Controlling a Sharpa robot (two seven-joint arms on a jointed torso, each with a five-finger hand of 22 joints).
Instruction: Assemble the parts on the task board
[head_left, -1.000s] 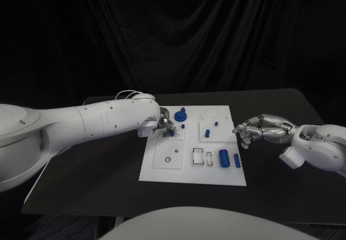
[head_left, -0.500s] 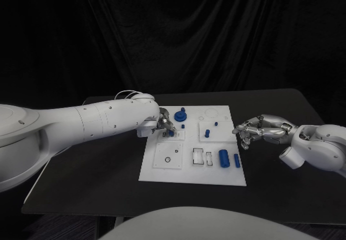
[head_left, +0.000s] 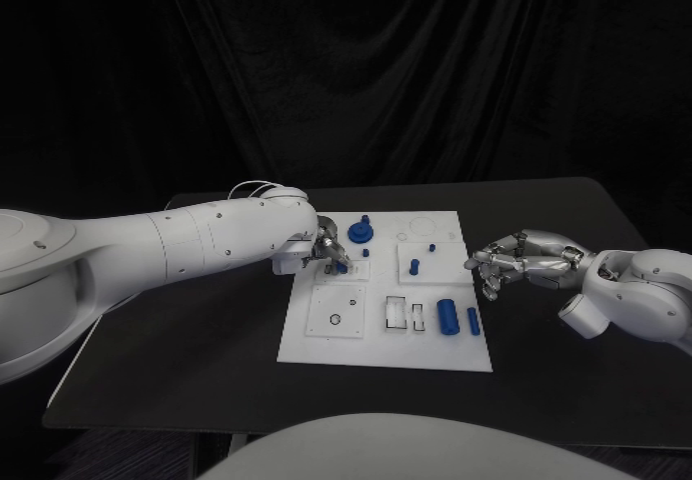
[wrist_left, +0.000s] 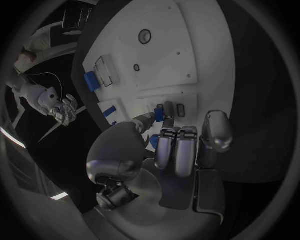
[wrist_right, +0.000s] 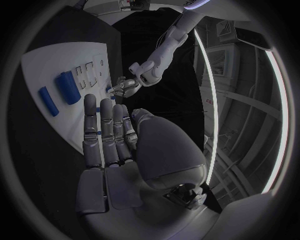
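left hand (head_left: 329, 252) is sitting over the 9 o'clock edge of the white task board (head_left: 382, 355), far half, with its fingertips pinching a small blue peg (wrist_left: 159, 114) right at a slot in the raised tile there; the left wrist view is showing the peg between thumb and fingers, touching or nearly touching the tile, can't tell which. right hand (head_left: 515, 260) is hovering off the board's 3 o'clock edge over the black table (head_left: 188, 380), holding nothing, fingers loosely curled and held side by side, not spread wide; the right wrist view is showing its palm (wrist_right: 164, 150) empty. on the board: a blue knobbed disc (head_left: 361, 232) is standing at about 11 o'clock, just beyond the left hand; a short blue pin (head_left: 414, 266) is standing on the tile toward 2 o'clock; a fat blue cylinder (head_left: 449, 316) and a thin blue rod (head_left: 473, 321) are lying side by side at about 4 o'clock, near but not touching, beside two white rectangular pockets (head_left: 404, 314). a black-outlined round hole is in the near-left tile at about 8 o'clock.
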